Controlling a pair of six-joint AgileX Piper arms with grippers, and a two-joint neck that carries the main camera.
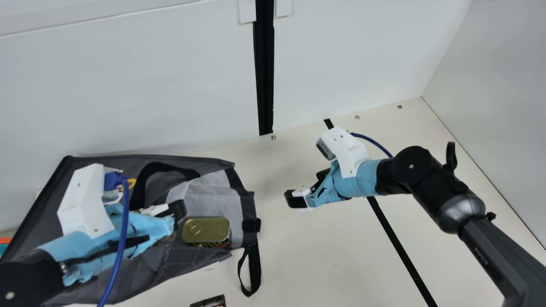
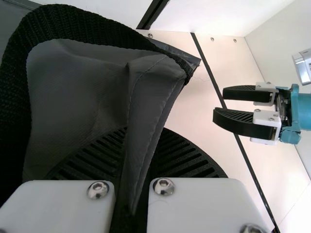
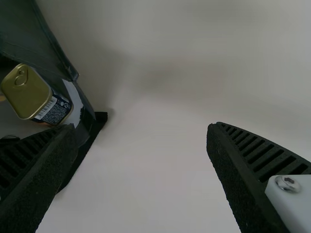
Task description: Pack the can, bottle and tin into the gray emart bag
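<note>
The left gripper (image 1: 174, 214) has its jaws closed on the bag (image 1: 140, 268), near the tin (image 1: 207, 230), while the right gripper (image 1: 307, 186) has its jaws wide above the surface (image 1: 307, 264).

The tin (image 1: 206, 230) bears lettering, a barcode (image 3: 46, 108); the right arm (image 1: 490, 251), lettering.

Gray bag (image 1: 145, 266) lies on the table (image 1: 324, 260) at view's L, w/ the gold-lidded tin (image 1: 207, 231) on its lighter gray part & a blk strap (image 1: 254, 266) trailing onto the table. L gripper (image 1: 178, 212) is over the bag, near the tin; R gripper (image 1: 308, 186) hangs well apart from the bag, fingers spread, nr a blk stripe (image 1: 396, 238).
</note>
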